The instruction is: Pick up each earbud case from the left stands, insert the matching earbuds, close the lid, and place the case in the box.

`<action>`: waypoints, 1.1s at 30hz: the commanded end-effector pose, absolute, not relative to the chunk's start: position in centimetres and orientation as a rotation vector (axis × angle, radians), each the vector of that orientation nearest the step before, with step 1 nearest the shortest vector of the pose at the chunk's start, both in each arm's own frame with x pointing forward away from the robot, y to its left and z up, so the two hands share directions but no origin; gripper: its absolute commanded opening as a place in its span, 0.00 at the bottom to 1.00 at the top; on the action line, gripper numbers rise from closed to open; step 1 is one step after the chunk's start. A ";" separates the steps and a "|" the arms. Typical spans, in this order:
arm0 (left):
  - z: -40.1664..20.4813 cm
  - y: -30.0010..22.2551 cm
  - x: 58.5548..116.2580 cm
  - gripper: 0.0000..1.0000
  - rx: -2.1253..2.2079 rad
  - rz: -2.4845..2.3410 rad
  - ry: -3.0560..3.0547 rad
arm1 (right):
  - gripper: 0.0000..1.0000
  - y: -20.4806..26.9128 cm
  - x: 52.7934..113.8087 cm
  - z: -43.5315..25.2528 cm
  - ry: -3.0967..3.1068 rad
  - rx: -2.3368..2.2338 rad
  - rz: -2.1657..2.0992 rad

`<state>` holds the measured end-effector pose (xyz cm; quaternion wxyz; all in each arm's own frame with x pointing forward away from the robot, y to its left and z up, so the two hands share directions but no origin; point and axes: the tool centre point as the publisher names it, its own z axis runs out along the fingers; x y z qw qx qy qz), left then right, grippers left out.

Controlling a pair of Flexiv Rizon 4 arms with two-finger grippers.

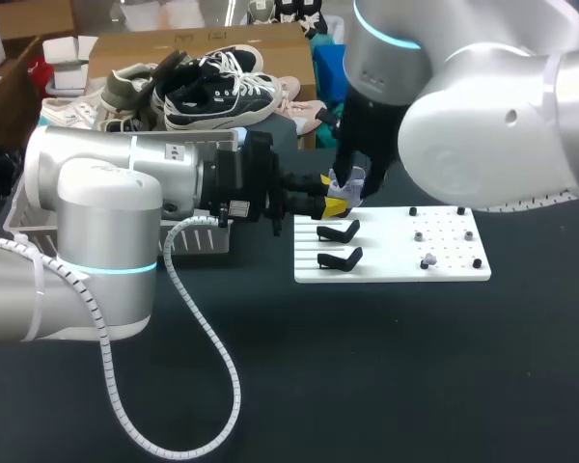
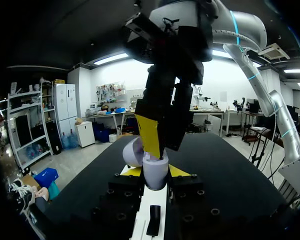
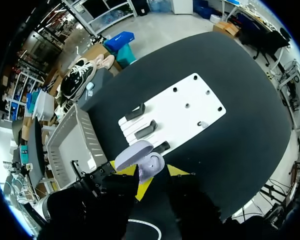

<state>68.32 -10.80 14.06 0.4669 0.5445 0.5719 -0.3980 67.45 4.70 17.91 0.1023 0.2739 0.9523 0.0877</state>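
A lilac earbud case with its lid tipped open sits between the yellow tips of my left gripper, which is shut on it. The case is held above the near-left corner of the white board. My right gripper comes down from above. Its yellow-tipped fingers reach into the open case and stand slightly apart, with nothing seen between them. One small earbud stands on the board's right half. Two black stands on its left half are bare.
A white slatted basket stands left of the board, behind my left arm. Black pegs dot the board's right side. A white coiled cable from the left arm loops over the dark tabletop in front.
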 end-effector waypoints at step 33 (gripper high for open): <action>14.0 -10.8 68.3 0.00 1.333 -0.977 1.401 | 0.86 -5.0 64.0 13.1 2.718 0.509 0.352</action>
